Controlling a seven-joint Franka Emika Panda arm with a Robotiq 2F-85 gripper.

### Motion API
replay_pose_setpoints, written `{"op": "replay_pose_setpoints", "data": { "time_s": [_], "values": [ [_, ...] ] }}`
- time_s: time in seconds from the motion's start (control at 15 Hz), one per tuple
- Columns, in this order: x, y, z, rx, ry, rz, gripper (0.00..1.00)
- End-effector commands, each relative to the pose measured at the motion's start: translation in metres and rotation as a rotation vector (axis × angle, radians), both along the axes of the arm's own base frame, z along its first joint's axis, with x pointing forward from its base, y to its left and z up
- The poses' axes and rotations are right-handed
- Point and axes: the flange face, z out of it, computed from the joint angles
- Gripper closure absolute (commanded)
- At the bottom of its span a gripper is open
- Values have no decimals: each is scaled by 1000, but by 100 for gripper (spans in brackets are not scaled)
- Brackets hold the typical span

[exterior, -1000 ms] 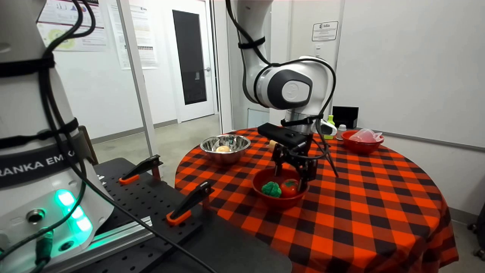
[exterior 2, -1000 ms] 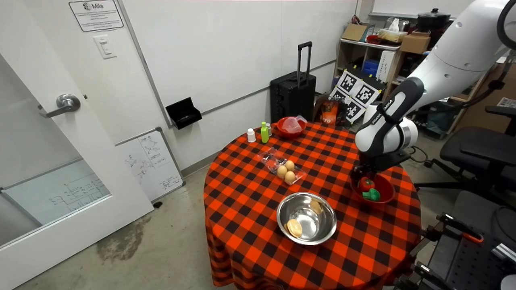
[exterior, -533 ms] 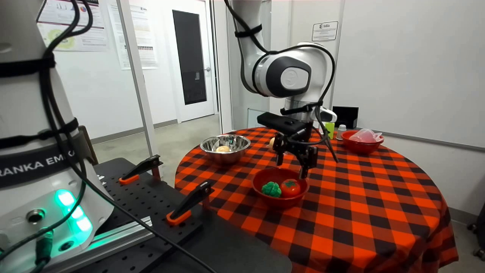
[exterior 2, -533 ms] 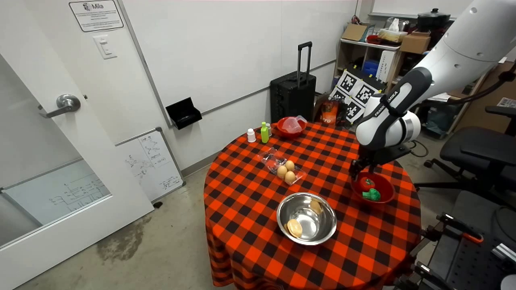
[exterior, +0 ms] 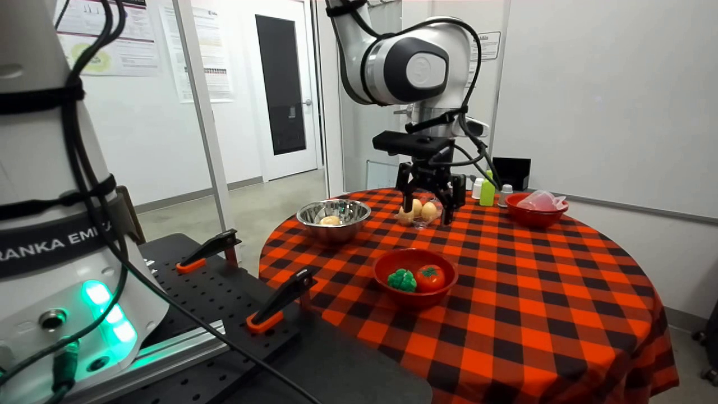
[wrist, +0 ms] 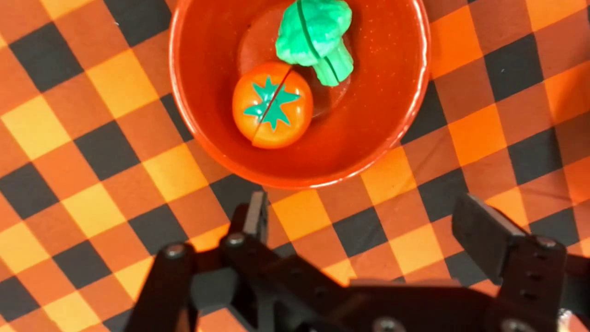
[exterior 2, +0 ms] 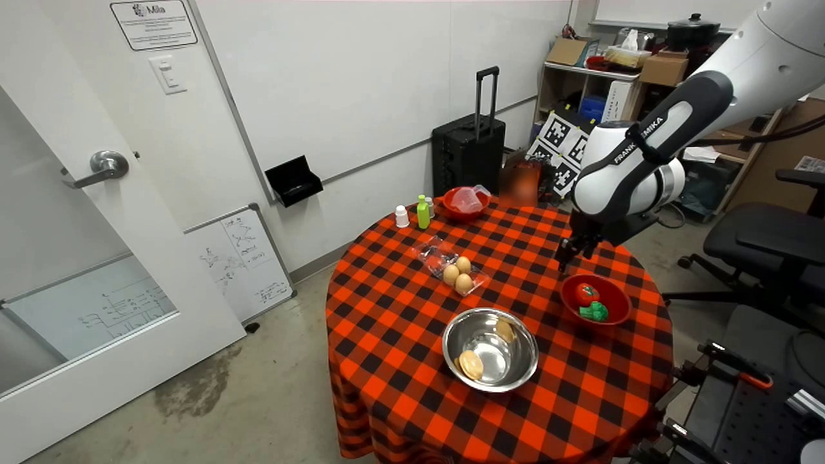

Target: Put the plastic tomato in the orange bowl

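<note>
Tomato (wrist: 274,108) beside broccoli (wrist: 318,34) in orange bowl (wrist: 373,115); hand (wrist: 362,210) higher, 2 fingers (wrist: 481,235) apart

The white arm (exterior 2: 683,122) slopes downward in both exterior views, its wrist (exterior: 435,116) above the black claw (exterior: 427,214), whose fingers (exterior: 447,215) point down. In the wrist view, the two pads (wrist: 480,236) face each other, spread wide apart.

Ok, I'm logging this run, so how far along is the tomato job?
Done: the tomato sits in the orange bowl, beside the broccoli. In hand: nothing; the claw hangs open and empty. Left: seemingly nothing, since the claw is clear of the tomato; perhaps just backing away.
</note>
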Motion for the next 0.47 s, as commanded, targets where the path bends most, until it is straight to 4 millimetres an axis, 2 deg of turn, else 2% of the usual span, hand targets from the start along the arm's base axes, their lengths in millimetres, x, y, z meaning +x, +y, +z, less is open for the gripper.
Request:
{"op": "replay_pose_setpoints", "data": {
  "time_s": [0.0, 0.4],
  "values": [
    [2, 3, 3, 11, 5, 33, 0],
    [3, 4, 5, 28, 10, 77, 0]
  ]
}}
